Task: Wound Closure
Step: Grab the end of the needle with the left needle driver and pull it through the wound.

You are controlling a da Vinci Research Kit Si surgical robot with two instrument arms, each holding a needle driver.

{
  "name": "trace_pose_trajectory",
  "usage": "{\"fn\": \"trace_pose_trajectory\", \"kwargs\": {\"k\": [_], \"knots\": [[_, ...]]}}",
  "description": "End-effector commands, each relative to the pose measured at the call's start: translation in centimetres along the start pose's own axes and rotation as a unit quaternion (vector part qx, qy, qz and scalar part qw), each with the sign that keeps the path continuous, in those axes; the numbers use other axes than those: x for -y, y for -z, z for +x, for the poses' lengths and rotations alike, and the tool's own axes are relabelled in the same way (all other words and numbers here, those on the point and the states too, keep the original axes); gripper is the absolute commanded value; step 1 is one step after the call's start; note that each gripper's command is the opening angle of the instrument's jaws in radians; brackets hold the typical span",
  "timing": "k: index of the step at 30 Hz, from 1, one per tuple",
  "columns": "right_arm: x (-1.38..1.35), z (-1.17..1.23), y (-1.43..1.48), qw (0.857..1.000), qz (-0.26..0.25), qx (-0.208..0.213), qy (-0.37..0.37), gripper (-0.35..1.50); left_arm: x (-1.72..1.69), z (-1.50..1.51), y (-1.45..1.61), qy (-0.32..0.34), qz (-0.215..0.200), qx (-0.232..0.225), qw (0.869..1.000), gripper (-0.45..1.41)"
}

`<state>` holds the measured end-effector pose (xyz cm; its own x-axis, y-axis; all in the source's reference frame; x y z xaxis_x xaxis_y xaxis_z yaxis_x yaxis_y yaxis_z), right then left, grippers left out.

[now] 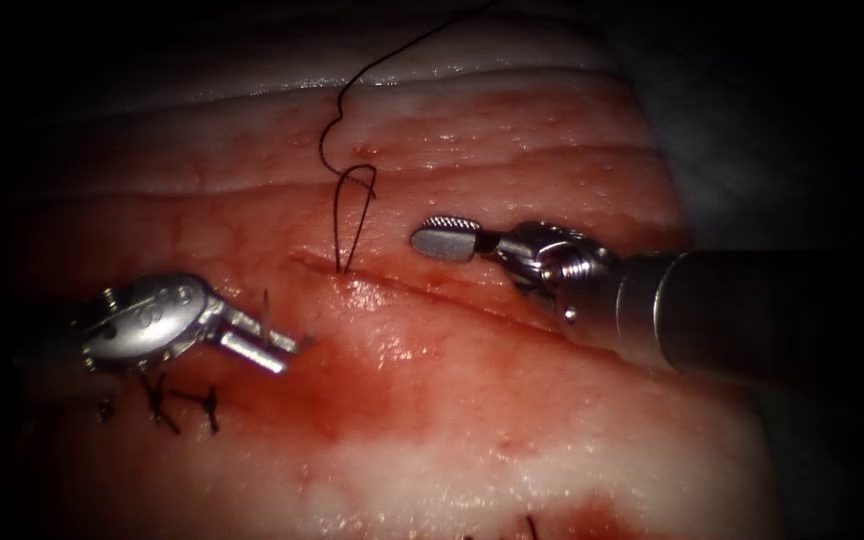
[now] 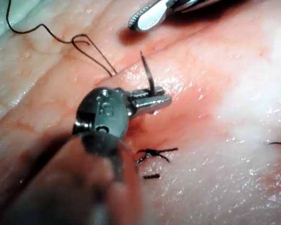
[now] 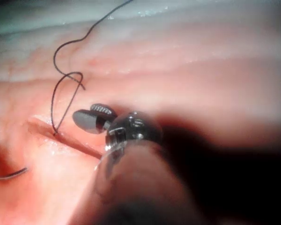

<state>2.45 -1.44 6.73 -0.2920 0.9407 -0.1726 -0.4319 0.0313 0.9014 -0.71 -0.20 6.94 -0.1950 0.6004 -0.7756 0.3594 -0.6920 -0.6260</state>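
1. Endoscope view: left tool, at 8 o'clock, grips needle mid-curve, clear of tissue; thread enters cut.
2. Right tool holds nothing, jaws slightly parted; a new bite seemingly needs regripping.

Needle left of cut (thread behind)

Left tool clamped (right tool parted)
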Motion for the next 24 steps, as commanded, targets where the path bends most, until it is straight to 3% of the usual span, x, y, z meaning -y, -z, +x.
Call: {"fn": "trace_pose_trajectory", "kwargs": {"k": [1, 5, 8, 11, 14, 17, 18, 19, 20, 23, 24], "knots": [[0.0, -0.02, -0.09, 1.0, 0.002, 0.0, 0.001, -0.08, 0.07, 0.0, 0.0, 0.022, -0.002, -0.008, 1.0, -0.45], [0.02, -0.03, -0.09, 1.0, 0.003, -0.001, 0.0, -0.1, 0.09, 0.1, 0.12, 0.092, -0.016, -0.028, 0.995, -0.45], [0.17, -0.05, -0.08, 0.997, 0.022, 0.02, 0.068, -0.28, 0.09, 0.22, 0.28, 0.156, -0.032, -0.037, 0.986, -0.45], [0.42, -0.09, -0.09, 0.988, 0.047, 0.03, 0.147, -0.28, 0.06, 0.33, 0.37, 0.171, -0.042, -0.06, 0.982, -0.45], [0.64, -0.14, -0.12, 0.979, 0.057, 0.033, 0.192, -0.16, -0.01, 0.46, 0.42, 0.171, -0.058, -0.084, 0.98, -0.45], [0.84, -0.19, -0.15, 0.966, 0.069, 0.036, 0.246, 0.27, -0.12, 0.59, 0.45, 0.177, -0.065, -0.094, 0.978, -0.45], [0.95, -0.24, -0.18, 0.953, 0.074, 0.039, 0.291, 0.49, -0.21, 0.68, 0.45, 0.165, -0.066, -0.095, 0.979, -0.45], [0.95, -0.24, -0.18, 0.953, 0.074, 0.039, 0.291, 0.49, -0.21, 0.68, 0.45, 0.165, -0.066, -0.095, 0.979, -0.45], [1.02, -0.28, -0.21, 0.941, 0.073, 0.049, 0.325, 0.64, -0.3, 0.75, 0.44, 0.155, -0.067, -0.096, 0.981, -0.45], [1.06, -0.34, -0.28, 0.931, 0.08, 0.049, 0.352, 0.74, -0.44, 0.85, 0.42, 0.128, -0.069, -0.098, 0.985, -0.45], [1.05, -0.37, -0.33, 0.924, 0.081, 0.046, 0.37, 0.86, -0.54, 0.91, 0.4, 0.093, -0.071, -0.1, 0.988, -0.45]]}}
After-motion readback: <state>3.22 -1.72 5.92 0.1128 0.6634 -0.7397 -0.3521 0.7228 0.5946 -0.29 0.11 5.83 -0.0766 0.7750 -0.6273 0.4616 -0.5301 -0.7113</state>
